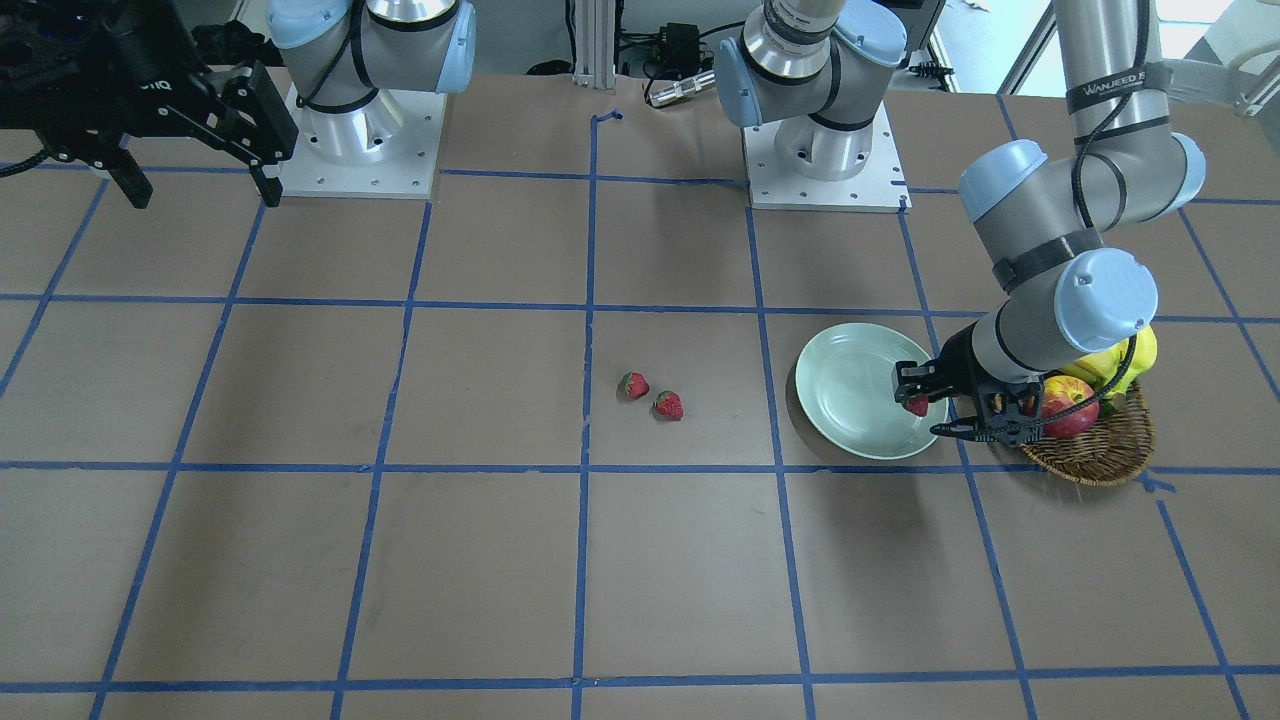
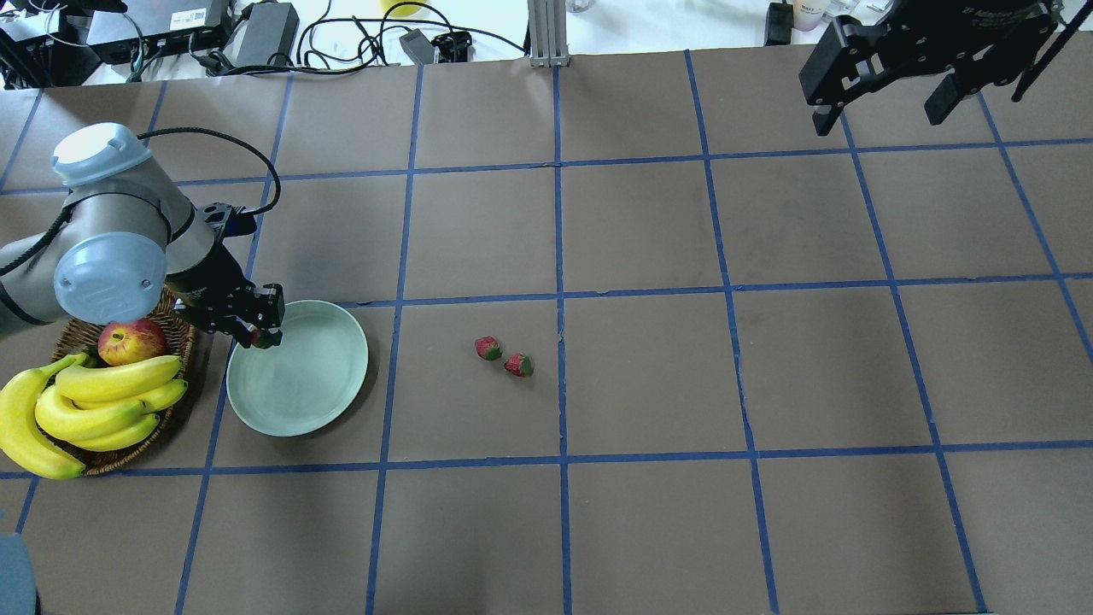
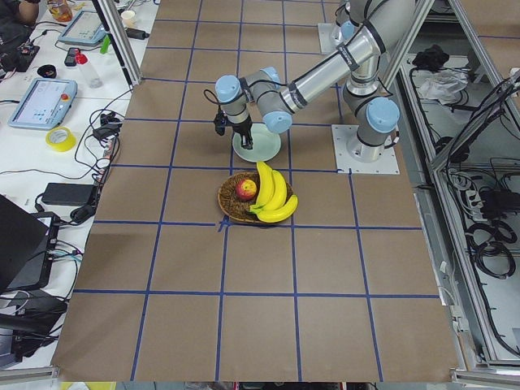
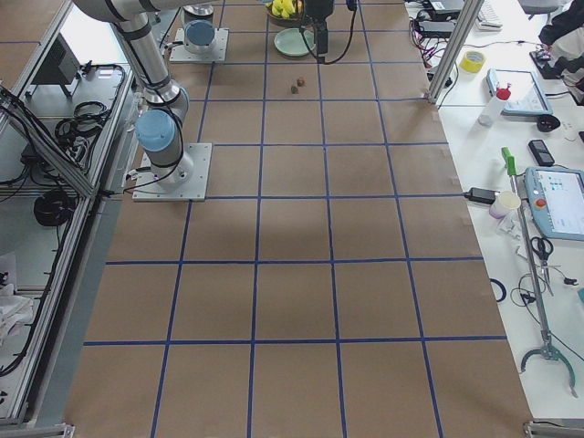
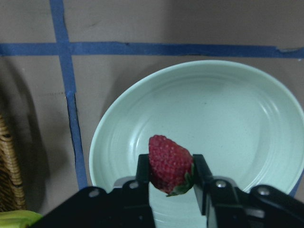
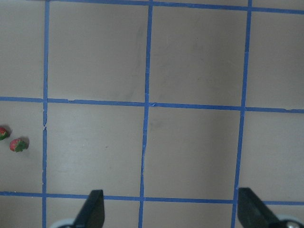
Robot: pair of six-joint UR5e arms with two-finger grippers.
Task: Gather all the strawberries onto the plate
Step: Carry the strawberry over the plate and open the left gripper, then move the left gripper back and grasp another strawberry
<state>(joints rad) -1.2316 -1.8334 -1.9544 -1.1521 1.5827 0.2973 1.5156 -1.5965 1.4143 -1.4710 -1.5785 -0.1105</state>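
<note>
My left gripper [image 2: 260, 329] [image 1: 917, 405] is opening to release a red strawberry [image 5: 169, 164] [image 2: 265, 338] over the near edge of the pale mint plate [image 2: 299, 380] [image 1: 850, 400] [image 5: 228, 123]. Two more strawberries [image 2: 488, 348] [image 2: 518, 366] lie side by side on the table to the plate's right; they also show in the front view [image 1: 632, 385] [image 1: 668, 405] and the right wrist view [image 6: 18, 144]. My right gripper [image 6: 168, 211] [image 2: 888, 94] is open and empty, high above the far right of the table.
A brown wicker basket [image 2: 184, 342] [image 1: 1095, 460] with a red-yellow apple [image 2: 131, 341] and a bunch of bananas [image 2: 85, 406] stands just left of the plate, under my left arm. Blue tape lines grid the brown table.
</note>
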